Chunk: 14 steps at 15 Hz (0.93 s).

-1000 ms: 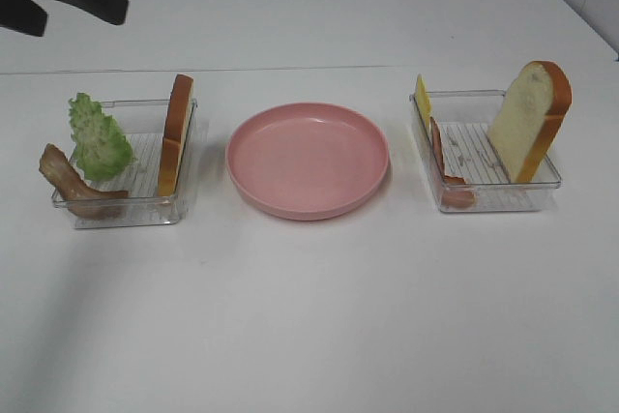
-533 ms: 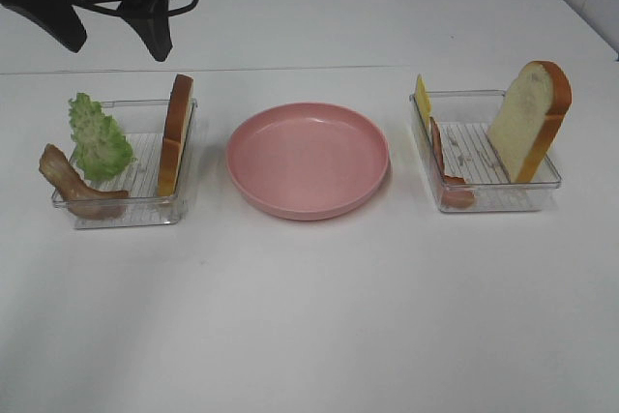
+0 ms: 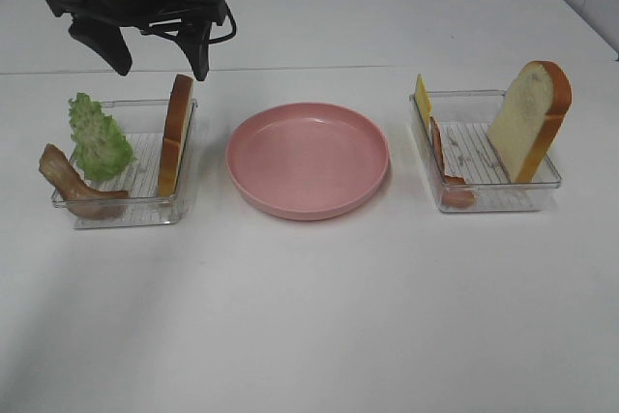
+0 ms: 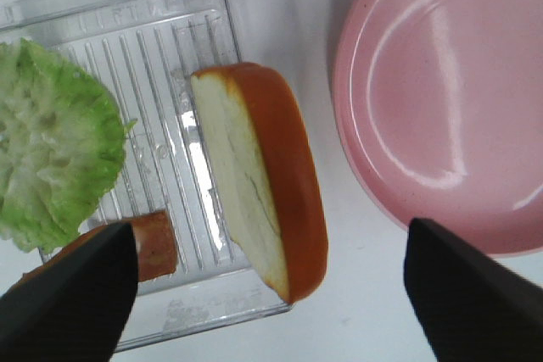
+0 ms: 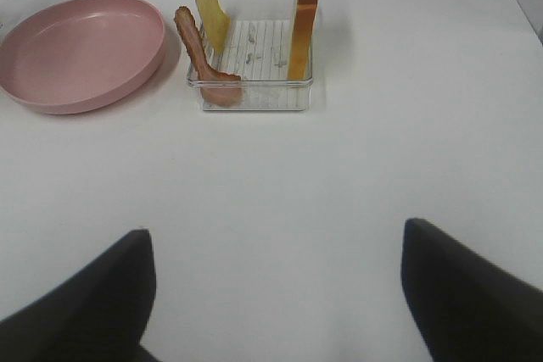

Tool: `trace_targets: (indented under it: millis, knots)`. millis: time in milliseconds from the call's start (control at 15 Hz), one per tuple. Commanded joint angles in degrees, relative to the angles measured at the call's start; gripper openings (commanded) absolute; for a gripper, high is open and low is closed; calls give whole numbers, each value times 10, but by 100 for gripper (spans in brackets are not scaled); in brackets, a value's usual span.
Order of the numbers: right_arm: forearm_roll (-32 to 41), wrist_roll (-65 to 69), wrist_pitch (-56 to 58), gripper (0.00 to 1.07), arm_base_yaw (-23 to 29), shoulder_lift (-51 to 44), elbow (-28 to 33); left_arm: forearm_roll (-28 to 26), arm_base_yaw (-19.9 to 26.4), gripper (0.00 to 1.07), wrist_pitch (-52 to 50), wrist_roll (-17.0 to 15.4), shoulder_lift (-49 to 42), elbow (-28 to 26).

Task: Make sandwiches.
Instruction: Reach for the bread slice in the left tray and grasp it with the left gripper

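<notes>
My left gripper (image 3: pixel 158 57) hangs open just behind and above the left tray (image 3: pixel 126 212). That tray holds an upright bread slice (image 3: pixel 176 132), a lettuce leaf (image 3: pixel 97 137) and a bacon strip (image 3: pixel 68 181). In the left wrist view the bread slice (image 4: pixel 263 184) stands between the spread fingers (image 4: pixel 68 294), untouched, with the lettuce (image 4: pixel 51 150) beside it. The right tray (image 3: pixel 503 202) holds a bread slice (image 3: pixel 530 118), cheese (image 3: pixel 423 99) and bacon (image 3: pixel 445 166). My right gripper (image 5: pixel 276 231) is open over bare table, well short of that tray (image 5: pixel 254 101). It is out of the exterior view.
A round pink plate (image 3: pixel 308 157) sits empty between the two trays, also seen as the plate (image 4: pixel 450 99) in the left wrist view. White tabletop stretches in front of the trays.
The left arm has swung rightward and down from the far left corner to a spot over the left tray's bread slice. Nothing on the table has moved.
</notes>
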Motion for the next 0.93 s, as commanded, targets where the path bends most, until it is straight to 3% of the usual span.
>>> trace_targets:
  millis: [67,667,800,933]
  knots:
    - [-2,1,-6,77,-3,-9,2,-5,-4,80,39,-5,28,-21]
    - [-2,1,-6,77,-3,-9,2,-5,-4,75,40,-14,85,-30]
    - [-2,1,-6,77,-3,-9,2,-5,-4,64,40,-14,85,-30]
    - [-2,1,-6,77,-3,-9,2,-5,-4,46,40,-14,85,-30]
